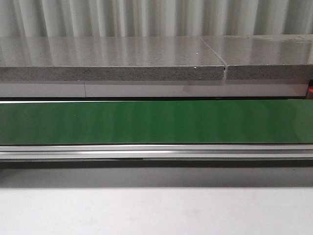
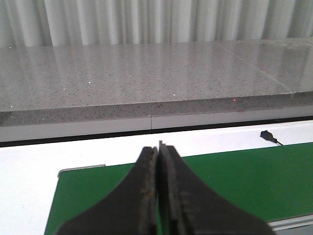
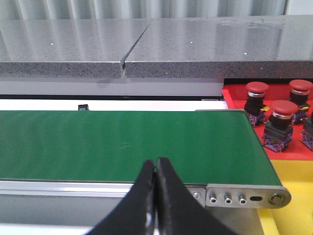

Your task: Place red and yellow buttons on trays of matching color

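Left gripper (image 2: 158, 147) and right gripper (image 3: 155, 161), fingers pressed together, hang over a green conveyor belt (image 1: 156, 122); red buttons (image 3: 281, 122) sit on a red tray (image 3: 234, 95) at the right of the right wrist view.

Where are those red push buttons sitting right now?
Only the right wrist view shows them: the red buttons stand on the red tray, just past the end of the green belt and below the grey stone ledge.

I see a matt green conveyor belt (image 1: 156, 122) in a brushed-metal frame (image 3: 244, 197), a polished speckled stone ledge (image 1: 112, 61), glossy red plastic buttons (image 3: 281, 108), and matt black claws (image 2: 159, 196).
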Controlling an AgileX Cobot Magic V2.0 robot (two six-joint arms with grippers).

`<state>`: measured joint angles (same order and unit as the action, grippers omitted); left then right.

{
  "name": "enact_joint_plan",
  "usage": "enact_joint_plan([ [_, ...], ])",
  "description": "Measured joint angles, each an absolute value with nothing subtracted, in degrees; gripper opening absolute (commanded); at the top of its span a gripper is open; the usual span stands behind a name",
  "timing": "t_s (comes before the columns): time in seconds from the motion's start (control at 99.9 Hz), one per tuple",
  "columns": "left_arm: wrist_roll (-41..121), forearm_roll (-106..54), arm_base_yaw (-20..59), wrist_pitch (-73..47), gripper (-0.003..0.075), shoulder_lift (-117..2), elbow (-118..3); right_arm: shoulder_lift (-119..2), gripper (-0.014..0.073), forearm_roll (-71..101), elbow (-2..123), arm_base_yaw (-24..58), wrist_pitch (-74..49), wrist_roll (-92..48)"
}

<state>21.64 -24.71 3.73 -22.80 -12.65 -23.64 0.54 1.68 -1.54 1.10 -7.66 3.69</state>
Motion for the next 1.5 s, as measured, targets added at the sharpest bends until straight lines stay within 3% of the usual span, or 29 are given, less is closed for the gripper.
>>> enact_joint_plan([
  [1.171,21.64,-22.74,3.73,-19.92,-0.002,-12.65,-23.3,0.54,-0.0067,1.68,-1.54,1.1,-7.66,3.82],
  [1.501,2.72,-4.43,3.73,-15.53,-0.002,-10.49,-16.71,0.54,-0.0067,1.68,-1.54,1.1,-7.66,3.82],
])
